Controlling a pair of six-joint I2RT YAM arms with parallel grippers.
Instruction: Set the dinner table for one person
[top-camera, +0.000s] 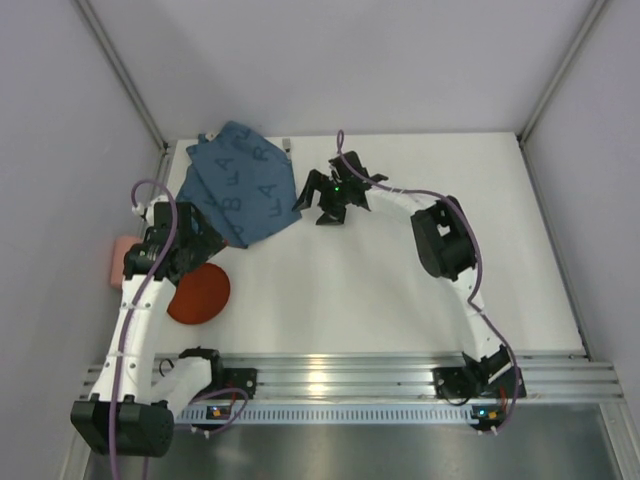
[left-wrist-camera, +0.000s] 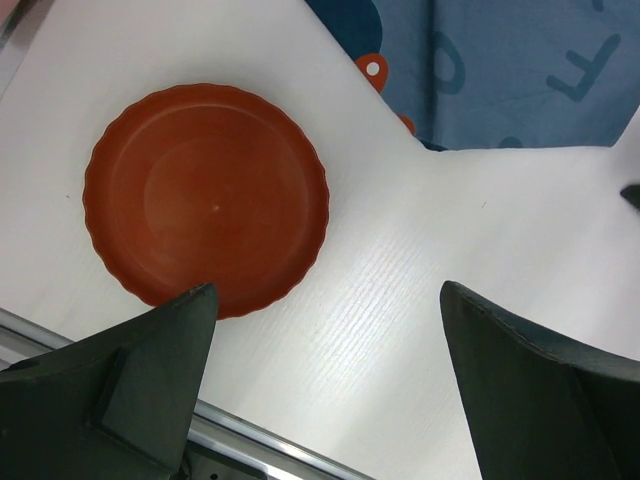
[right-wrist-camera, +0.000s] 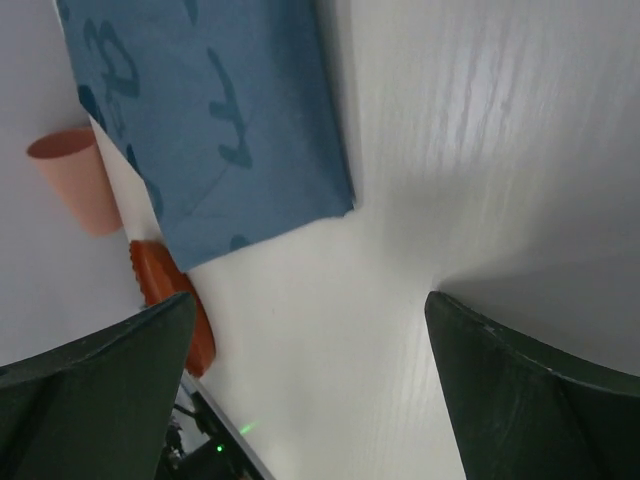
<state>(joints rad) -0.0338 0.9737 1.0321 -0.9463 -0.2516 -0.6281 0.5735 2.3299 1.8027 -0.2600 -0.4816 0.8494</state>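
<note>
The white dinner table (top-camera: 400, 290) carries a rumpled blue letter-printed placemat (top-camera: 240, 185) at the back left and a red scalloped plate (top-camera: 198, 293) near the front left. My left gripper (top-camera: 205, 240) is open and empty, between the plate and the placemat. In the left wrist view the plate (left-wrist-camera: 207, 197) lies just ahead of the left finger and the placemat (left-wrist-camera: 520, 70) is at top right. My right gripper (top-camera: 315, 205) is open and empty, just off the placemat's right corner. The right wrist view shows the placemat (right-wrist-camera: 220, 110) and the plate's edge (right-wrist-camera: 165, 290).
A pink cup (top-camera: 118, 262) sits at the far left edge and also shows in the right wrist view (right-wrist-camera: 75, 180). An orange shape with a white dot is printed at the edge of the placemat. The ribbed aluminium rail (top-camera: 350, 375) runs along the front. Grey walls enclose the table.
</note>
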